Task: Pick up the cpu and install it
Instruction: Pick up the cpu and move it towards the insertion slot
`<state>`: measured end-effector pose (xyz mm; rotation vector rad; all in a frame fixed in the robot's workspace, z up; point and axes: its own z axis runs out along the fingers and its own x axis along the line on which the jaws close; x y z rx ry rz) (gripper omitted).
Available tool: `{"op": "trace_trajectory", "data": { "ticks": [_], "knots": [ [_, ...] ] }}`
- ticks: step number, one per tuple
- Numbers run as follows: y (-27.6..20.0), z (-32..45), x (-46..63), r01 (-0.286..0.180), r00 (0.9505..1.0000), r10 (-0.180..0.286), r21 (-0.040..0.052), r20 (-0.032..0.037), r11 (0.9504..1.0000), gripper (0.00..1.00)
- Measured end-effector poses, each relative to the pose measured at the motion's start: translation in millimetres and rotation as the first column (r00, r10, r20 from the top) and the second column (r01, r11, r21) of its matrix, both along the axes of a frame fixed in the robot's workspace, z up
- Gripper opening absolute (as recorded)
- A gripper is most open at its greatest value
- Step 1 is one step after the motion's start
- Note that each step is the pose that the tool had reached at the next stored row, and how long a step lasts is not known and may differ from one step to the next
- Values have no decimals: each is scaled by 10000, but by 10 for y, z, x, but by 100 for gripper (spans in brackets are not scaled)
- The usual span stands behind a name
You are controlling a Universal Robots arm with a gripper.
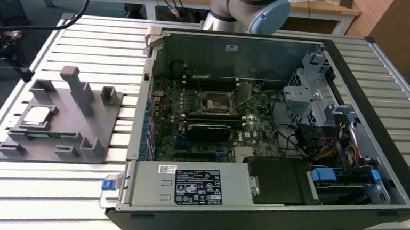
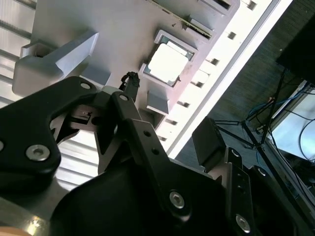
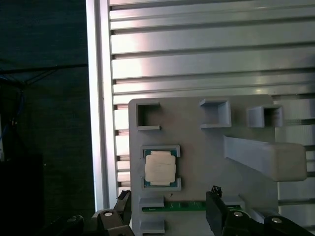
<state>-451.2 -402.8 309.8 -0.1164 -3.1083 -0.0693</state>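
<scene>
While its fingers (image 3: 215, 209) stand well apart w/ nothing btwn them, the gripper (image 3: 169, 204) hangs over a grey plastic fixture (image 3: 197, 147) in the first wrist view. The cpu (image 3: 160, 168), silvery top up, lies flat in a square pocket of that fixture, near the fingertips but clear of them. A thin green circuit strip (image 3: 177, 206) sits in a slot just beside the cpu's pocket, on the gripper's side. An upright post (image 3: 275, 160) & several small open pockets rise from the same fixture. In the exterior view the fixture rests on a slatted metal bench (image 1: 44, 190), toward the exterior view's left, just beside an open PC case (image 1: 280, 61) lying w/ its open side up. Inside, the motherboard (image 1: 164, 136) shows its black square socket (image 1: 211, 102), well apart from the cpu. The arm (image 1: 247, 8) shows past the case's far wall.
</scene>
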Motion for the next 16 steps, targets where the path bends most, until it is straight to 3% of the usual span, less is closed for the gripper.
{"op": "trace_trajectory", "data": {
  "ticks": [16],
  "knots": [
    [0, -72, 0, -3, 10000, 3, 0, 5, 10000, 70]
  ]
}}
